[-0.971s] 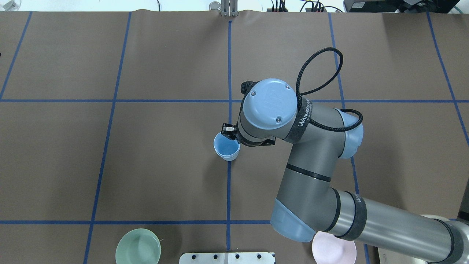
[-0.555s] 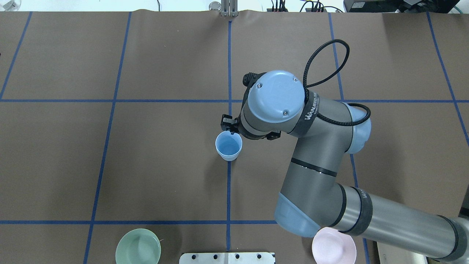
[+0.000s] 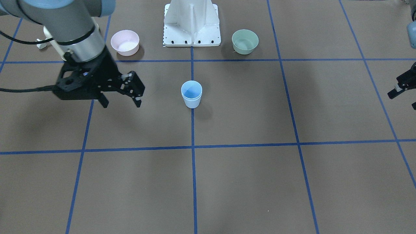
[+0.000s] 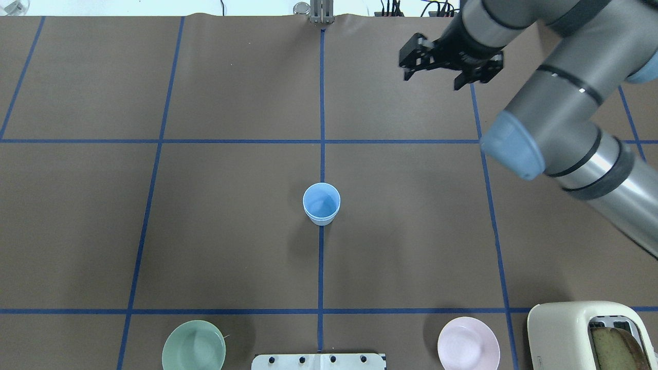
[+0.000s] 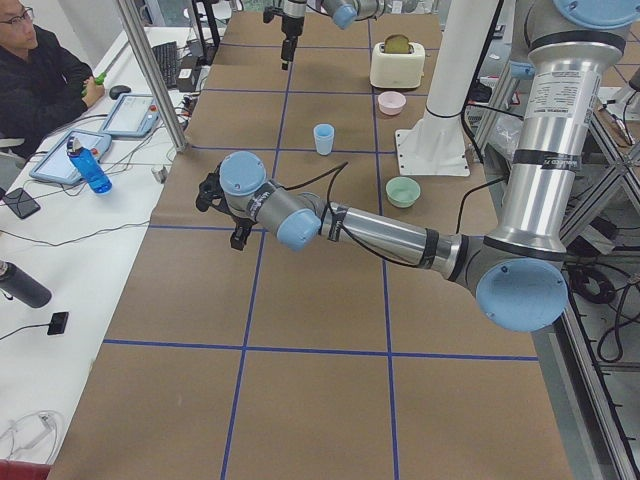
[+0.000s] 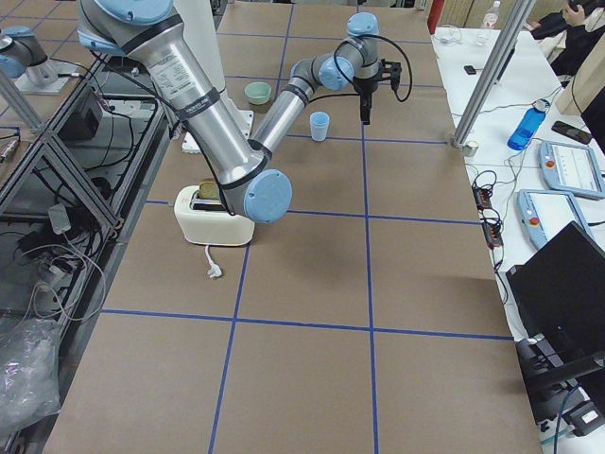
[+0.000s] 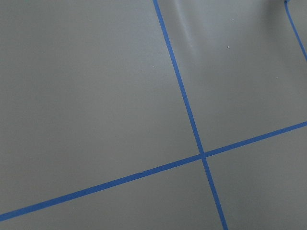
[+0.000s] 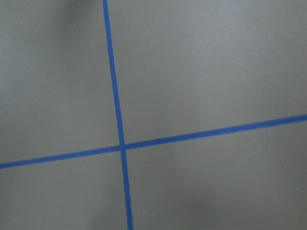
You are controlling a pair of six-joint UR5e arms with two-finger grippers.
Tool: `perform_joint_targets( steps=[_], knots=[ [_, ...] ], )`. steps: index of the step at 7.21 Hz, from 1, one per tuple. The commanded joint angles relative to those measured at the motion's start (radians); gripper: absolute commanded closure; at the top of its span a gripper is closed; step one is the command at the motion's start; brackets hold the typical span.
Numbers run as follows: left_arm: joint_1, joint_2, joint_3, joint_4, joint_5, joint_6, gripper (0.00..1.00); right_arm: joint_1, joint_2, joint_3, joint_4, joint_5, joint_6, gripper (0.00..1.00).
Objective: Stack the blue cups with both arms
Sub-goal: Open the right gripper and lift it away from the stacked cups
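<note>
Two-fingered right hand [image 3: 121, 103] spread, raised, near cups [image 3: 191, 94]

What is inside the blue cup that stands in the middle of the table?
A second blue cup is nested in the outer blue cup, and it looks empty. The outer cup's own inside is covered by it.

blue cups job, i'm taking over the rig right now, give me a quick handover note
Right pincer: open and empty, off the table and to one side of the cups.
Left pincer: looks open and empty, partly cut off by the front view's edge, far from the cups.
Blue cups: one nested in the other, upright, on the centre tape line mid-table, with nothing touching them.
Done: the stack is made and released.
Left: probably only parking both arms. The pink bowl and mint-green bowl by the base are not part of the job.
</note>
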Motion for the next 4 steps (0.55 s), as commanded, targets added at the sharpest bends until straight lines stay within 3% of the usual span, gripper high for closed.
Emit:
perform_joint_targets(
  steps=[1, 3, 4],
  knots=[
    [-0.064, 0.000, 0.071, -0.001, -0.005, 0.067, 0.02, 0.228, -0.131, -0.012, -0.001, 0.140, -0.308, 0.00],
    [-0.116, -0.006, 0.140, -0.001, -0.004, 0.140, 0.02, 0.417, -0.295, -0.024, -0.007, 0.258, -0.613, 0.00],
    [-0.139, -0.003, 0.153, 0.000, -0.013, 0.170, 0.02, 0.474, -0.359, -0.021, -0.004, 0.263, -0.704, 0.00]
  ],
)
